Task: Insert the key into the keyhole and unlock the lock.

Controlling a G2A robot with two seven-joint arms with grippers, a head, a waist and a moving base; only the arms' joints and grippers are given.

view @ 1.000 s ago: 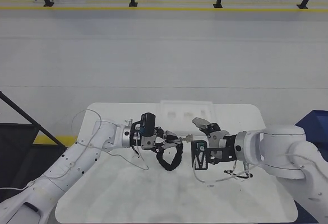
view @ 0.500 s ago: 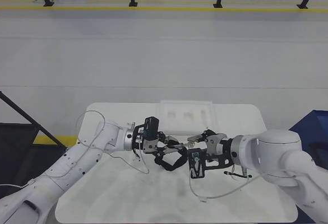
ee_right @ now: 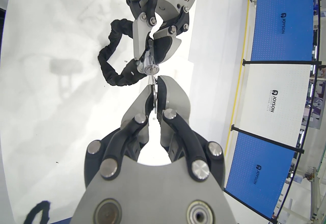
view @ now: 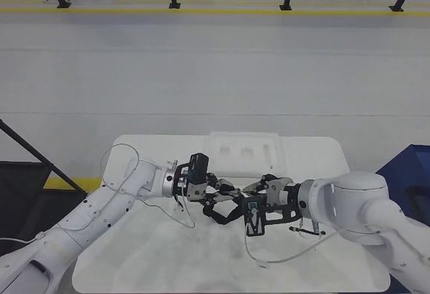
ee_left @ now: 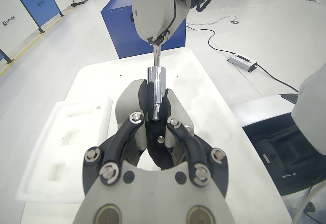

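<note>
Just below the middle of the top view, the two grippers meet nose to nose above the white table (view: 310,264). The left gripper (ee_left: 155,93) is closed narrowly on the lock (ee_left: 156,82), a smooth, mirror-bright chrome cylinder clamped between black ribbed pads. A cable loop (ee_right: 109,56) in a wrinkled black fabric sleeve hangs from the lock below the gripper; whether it touches the tabletop cannot be told. The right gripper (ee_right: 155,86) is pinched almost closed on the flat bow of the key (ee_left: 157,55), a thin silver metal blade with a notched edge. The blade runs in line with the cylinder, and its tip meets the keyhole (ee_right: 152,70) in the round end face; how deep it sits cannot be told.

The table is matt white with rounded corners. The grippers are well in from every edge, with bare surface towards the bottom of the frame. Along the table's upper edge lies a white foam tray (view: 245,147) with rectangular recesses, apart from both grippers. A blue box-shaped bin (view: 420,165) stands just beside the table at the right edge of the frame.
</note>
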